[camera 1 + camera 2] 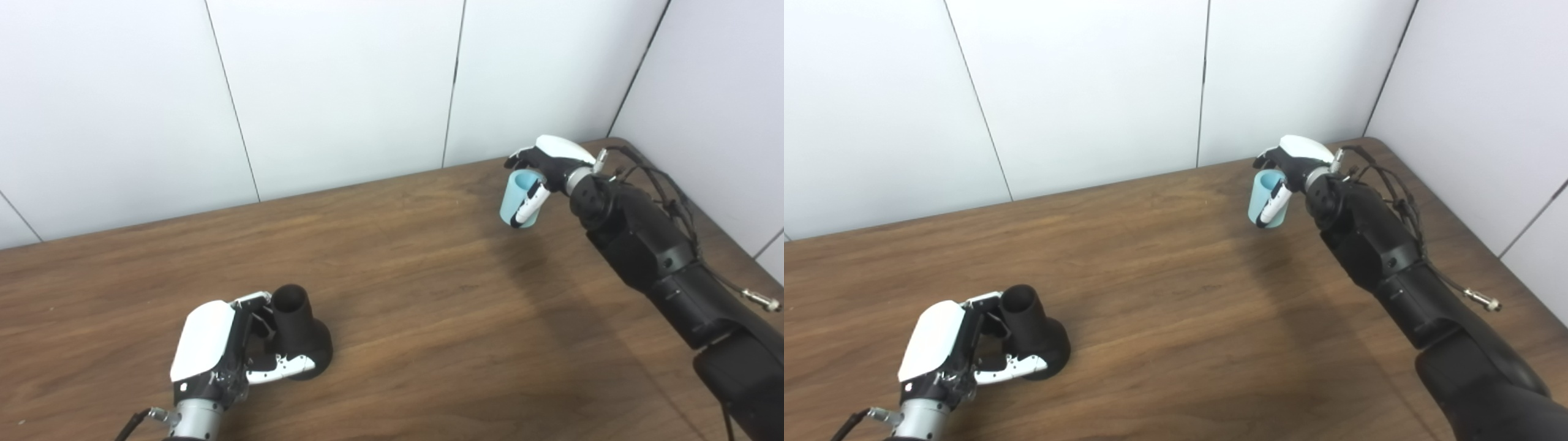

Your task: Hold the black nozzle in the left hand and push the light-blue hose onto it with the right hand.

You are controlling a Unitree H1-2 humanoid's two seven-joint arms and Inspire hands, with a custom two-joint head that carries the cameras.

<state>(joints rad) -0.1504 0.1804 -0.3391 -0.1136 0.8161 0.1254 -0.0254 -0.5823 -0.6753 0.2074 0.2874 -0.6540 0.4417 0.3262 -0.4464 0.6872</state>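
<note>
Wooden table (429,294); left hand (226,343) grips nozzle (300,334), right hand (548,165) open around hose (519,199).

the left hand (223,346) covers the near-left side of the black nozzle (300,334), and whether its fingers truly press the nozzle is hard to tell. its arm is cut off at the bottom edge. the right hand (548,165) hides the far-right side of the light-blue hose (517,199); whether the hose rests on the table (429,275) or hangs just above it cannot be told. the right arm runs out at the right corner.
</note>
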